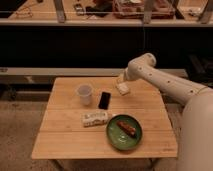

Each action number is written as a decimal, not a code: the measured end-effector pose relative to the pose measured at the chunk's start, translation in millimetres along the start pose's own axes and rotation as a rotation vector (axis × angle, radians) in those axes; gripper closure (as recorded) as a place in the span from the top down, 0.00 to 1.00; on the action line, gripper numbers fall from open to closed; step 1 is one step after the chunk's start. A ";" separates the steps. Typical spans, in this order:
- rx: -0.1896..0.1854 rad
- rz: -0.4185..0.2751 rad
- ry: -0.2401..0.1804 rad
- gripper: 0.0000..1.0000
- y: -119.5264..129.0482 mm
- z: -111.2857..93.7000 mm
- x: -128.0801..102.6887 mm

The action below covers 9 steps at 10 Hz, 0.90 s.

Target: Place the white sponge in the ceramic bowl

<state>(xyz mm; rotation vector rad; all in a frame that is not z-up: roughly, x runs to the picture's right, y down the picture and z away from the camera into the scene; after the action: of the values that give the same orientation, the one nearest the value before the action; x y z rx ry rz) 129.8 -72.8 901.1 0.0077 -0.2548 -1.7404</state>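
The white sponge (123, 89) is a small cream block on the far right part of the wooden table (65, 140). My gripper (121, 79) hangs just above and behind the sponge, at the end of the white arm reaching in from the right. The ceramic bowl (123, 133) is a dark-green dish near the table's front right, with a reddish-brown item (126, 128) lying in it. The sponge lies well behind the bowl.
A translucent white cup (84, 93) stands at the back left of the table, a black phone (104, 99) beside it. A longer white packet (95, 118) lies left of the bowl. A dark counter and shelf run behind the table.
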 end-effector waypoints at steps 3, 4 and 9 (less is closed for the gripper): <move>0.066 -0.021 -0.020 0.65 -3.3 16.6 4.7; 0.080 -0.019 -0.028 0.65 2.9 20.3 3.3; 0.054 -0.067 -0.056 0.65 49.0 49.9 3.1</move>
<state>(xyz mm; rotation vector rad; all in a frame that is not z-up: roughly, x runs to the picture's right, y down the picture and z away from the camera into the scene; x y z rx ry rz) 169.4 -75.5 958.7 0.0074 -0.3458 -1.8014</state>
